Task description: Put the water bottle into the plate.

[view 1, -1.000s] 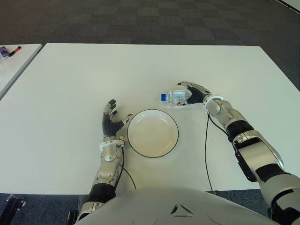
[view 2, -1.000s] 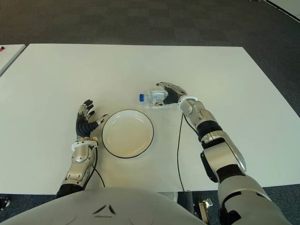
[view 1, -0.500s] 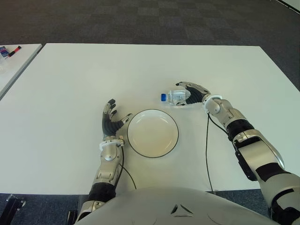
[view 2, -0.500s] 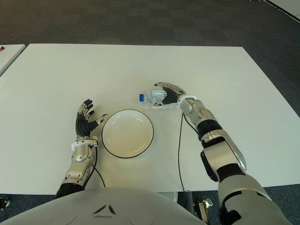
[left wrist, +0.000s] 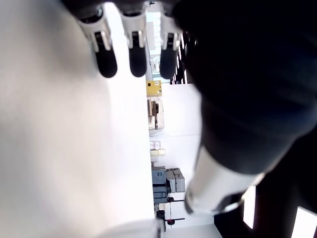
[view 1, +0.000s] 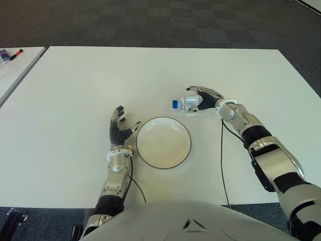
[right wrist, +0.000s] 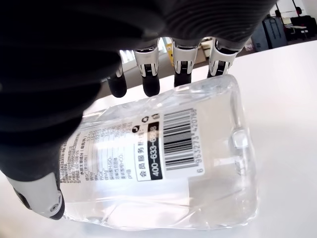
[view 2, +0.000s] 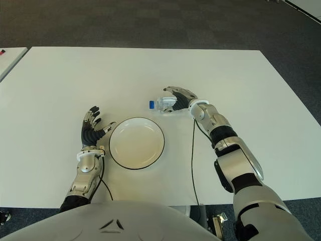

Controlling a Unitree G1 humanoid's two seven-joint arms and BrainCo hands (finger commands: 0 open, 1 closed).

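The water bottle is seen lying on its side on the white table, just above and right of centre in the left eye view, blue cap pointing toward the left of the frame; the plate sits below it, lower centre, near the bottle but apart from it, and nothing is in it yet. The right hand is draped over the bottle's base end; in the right wrist view the fingers are spread open, standing off beyond the far side of the clear body, and the thumb is set against the near side, so the bottle is between them but not yet gripped; the bottle appears to lie on the table, not lifted.

The step in hand is judged to be the securing of the grasp; it would be done well if the fingers were closed evenly round the flat-sided body before any lift, since a smooth, clear bottle held near one end is likely to tip cap-down or slip; a grip nearer the label's middle would be steadier. The lift should be kept low, the bottle carried toward the lower left of the frame, and release made only once it is over the plate's well, not its dark rim.

The left hand is shown just left of the plate, fingers spread, nothing held.
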